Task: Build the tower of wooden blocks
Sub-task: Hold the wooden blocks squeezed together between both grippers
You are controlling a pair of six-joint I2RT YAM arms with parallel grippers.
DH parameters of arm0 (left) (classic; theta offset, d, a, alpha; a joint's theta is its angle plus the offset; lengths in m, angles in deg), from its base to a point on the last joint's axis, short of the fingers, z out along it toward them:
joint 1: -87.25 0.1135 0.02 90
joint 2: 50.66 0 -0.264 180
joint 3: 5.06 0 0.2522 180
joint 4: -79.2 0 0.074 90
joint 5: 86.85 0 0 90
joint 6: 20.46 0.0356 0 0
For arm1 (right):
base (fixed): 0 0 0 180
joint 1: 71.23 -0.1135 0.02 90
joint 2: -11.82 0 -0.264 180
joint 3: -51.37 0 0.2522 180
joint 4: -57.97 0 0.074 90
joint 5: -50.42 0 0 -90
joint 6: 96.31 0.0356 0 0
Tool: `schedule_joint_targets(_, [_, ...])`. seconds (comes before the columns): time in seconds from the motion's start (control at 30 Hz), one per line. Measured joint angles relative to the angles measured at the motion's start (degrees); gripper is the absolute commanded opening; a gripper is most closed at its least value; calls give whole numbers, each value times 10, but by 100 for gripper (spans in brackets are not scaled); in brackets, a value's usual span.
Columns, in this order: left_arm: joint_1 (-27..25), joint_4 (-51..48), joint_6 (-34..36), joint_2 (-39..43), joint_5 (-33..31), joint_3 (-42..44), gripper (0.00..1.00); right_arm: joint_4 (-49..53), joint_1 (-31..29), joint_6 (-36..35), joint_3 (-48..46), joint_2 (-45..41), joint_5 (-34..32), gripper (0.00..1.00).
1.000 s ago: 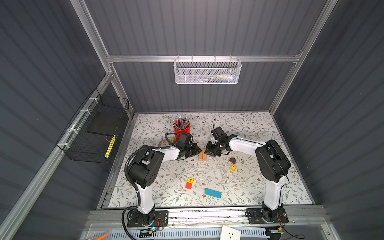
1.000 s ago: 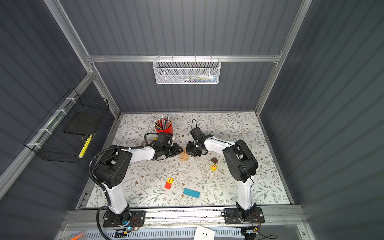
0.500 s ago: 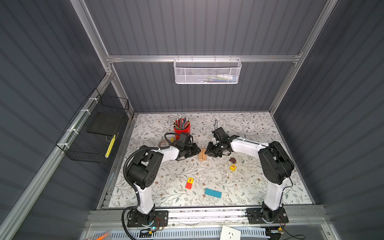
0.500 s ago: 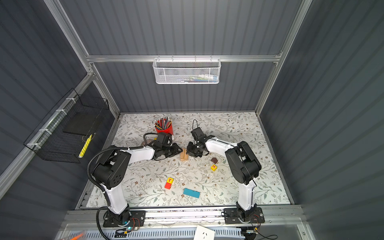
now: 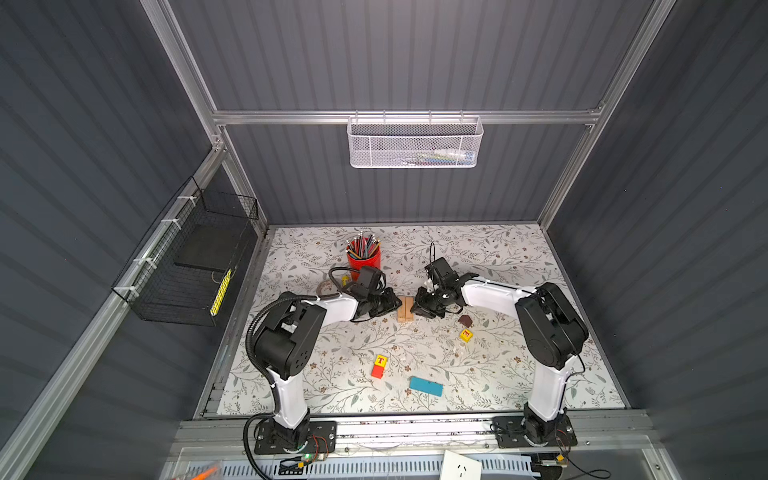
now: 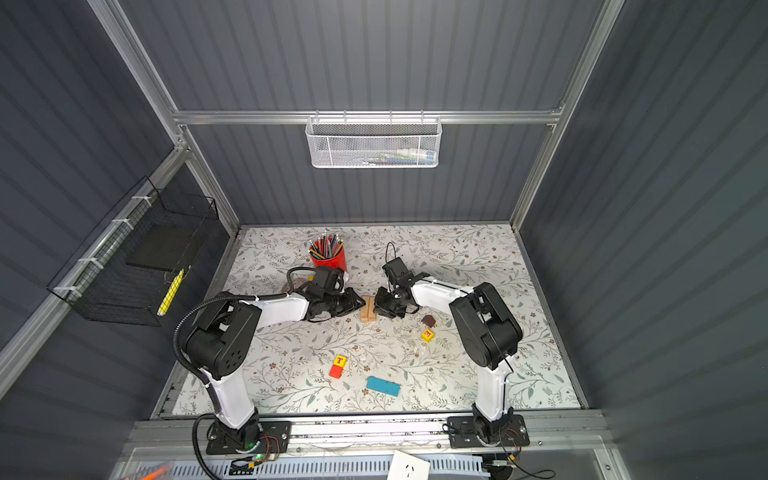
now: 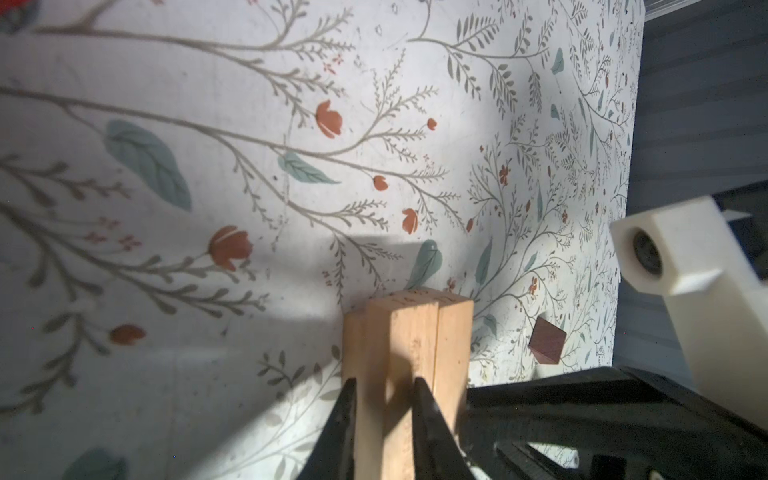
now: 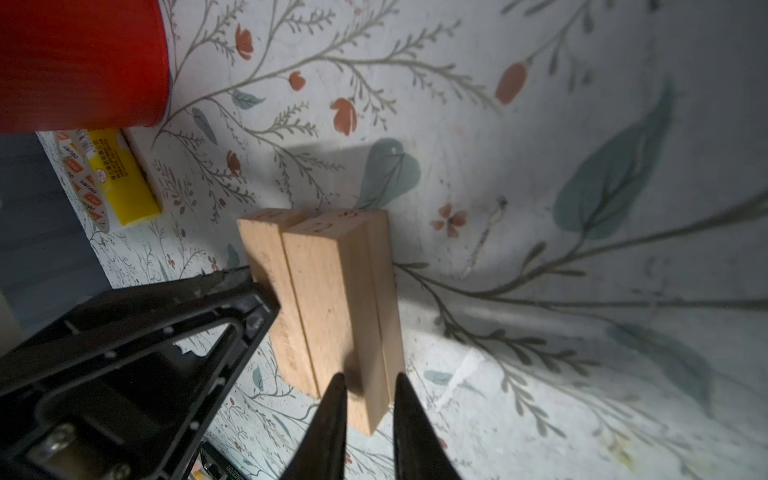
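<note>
The tan planks (image 5: 405, 308) (image 6: 368, 309) lie tight side by side in mid-table. My left gripper (image 5: 392, 305) (image 7: 384, 380) is at their left side, my right gripper (image 5: 415, 309) (image 8: 369, 376) at their right. In each wrist view the jaws stand nearly together over the outer plank's edge (image 7: 411, 332) (image 8: 328, 282), one finger outside it and one over its top. A dark brown roof piece (image 5: 464, 320) and a yellow lettered cube (image 5: 466, 335) lie to the right. Nearer the front are another yellow cube (image 5: 380, 360) beside a red cube (image 5: 377, 372), and a blue plank (image 5: 426, 386).
A red pencil cup (image 5: 364, 259) stands behind the left gripper, with a yellow glue stick (image 8: 120, 174) beside it. A white mesh basket (image 5: 415, 143) hangs on the back wall and a black wire basket (image 5: 187, 262) on the left wall.
Both grippers stay at the planks with only a slight shift of the arms. The blocks lie where they were.
</note>
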Motion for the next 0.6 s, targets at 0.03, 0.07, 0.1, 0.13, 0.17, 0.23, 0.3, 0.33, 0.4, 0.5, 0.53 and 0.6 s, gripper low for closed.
schedule_joint_targets(0.03, [0, 0, 0, 1, 2, 2, 24, 0, 0, 0, 0, 0, 0, 21])
schedule_joint_targets(0.07, [-1, 0, 0, 3, 3, 3, 24, 0, 0, 0, 0, 0, 0, 21])
schedule_joint_targets(0.1, [-1, 0, 0, 5, 3, 5, 24, 0, 0, 0, 0, 0, 0, 20])
schedule_joint_targets(0.13, [-2, -1, 0, 7, 3, 7, 24, 0, 0, 0, 0, 0, 0, 20])
schedule_joint_targets(0.17, [-3, -2, 0, 9, 4, 8, 24, 0, 0, 1, 0, 0, 0, 19])
schedule_joint_targets(0.23, [-4, -4, 0, 10, 4, 9, 23, 0, 0, 1, 0, 0, 0, 19])
schedule_joint_targets(0.3, [-5, -6, 0, 10, 5, 9, 23, 0, 0, 2, 0, 0, 0, 19])
schedule_joint_targets(0.33, [-5, -8, 0, 10, 5, 9, 23, 0, 0, 2, 0, 0, 0, 19])
schedule_joint_targets(0.4, [-6, -10, 0, 10, 5, 9, 22, 0, 0, 2, 0, 0, 0, 19])
schedule_joint_targets(0.5, [-7, -15, 1, 12, 5, 9, 22, 0, -1, 2, 0, 0, 0, 19])
schedule_joint_targets(0.53, [-7, -19, 1, 14, 5, 9, 22, 0, -1, 2, 0, 0, 0, 19])
schedule_joint_targets(0.6, [-8, -28, 3, 18, 2, 9, 22, 0, -1, 2, 0, 0, 0, 19])
